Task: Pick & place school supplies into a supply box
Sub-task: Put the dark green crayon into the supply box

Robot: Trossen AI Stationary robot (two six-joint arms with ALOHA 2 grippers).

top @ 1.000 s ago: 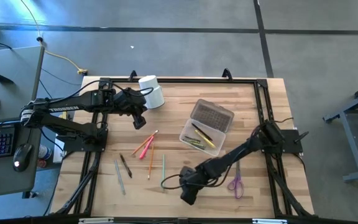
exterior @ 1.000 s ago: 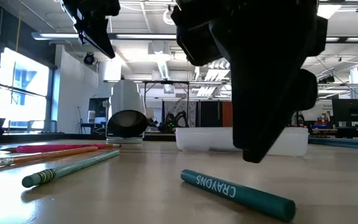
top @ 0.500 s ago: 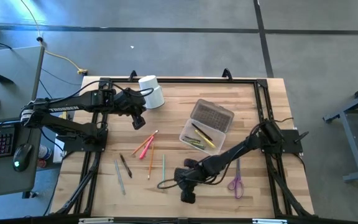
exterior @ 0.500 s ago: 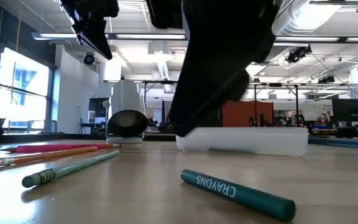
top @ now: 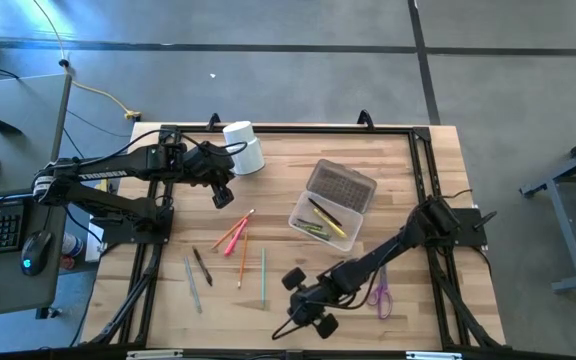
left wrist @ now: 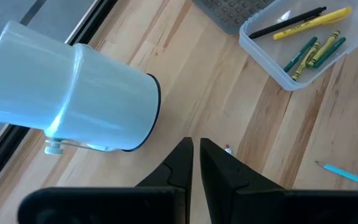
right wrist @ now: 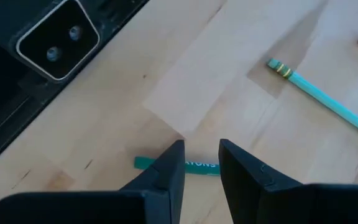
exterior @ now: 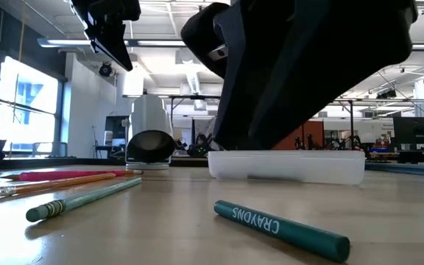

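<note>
My right gripper [right wrist: 197,163] hangs parted, empty, over the teal crayon [right wrist: 146,163] lying near the table's front edge | Step — straddle it squarely, descend, then close | supply box [top: 320,220] waits mid-table.

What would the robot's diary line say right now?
right fingers: open over green crayon | left fingers: near white cup, empty | supply box: partly filled

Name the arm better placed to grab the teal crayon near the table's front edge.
Right. Its claw hangs directly over the teal crayon, fingers apart. The left claw waits far off beside the white cylindrical cup.
</note>
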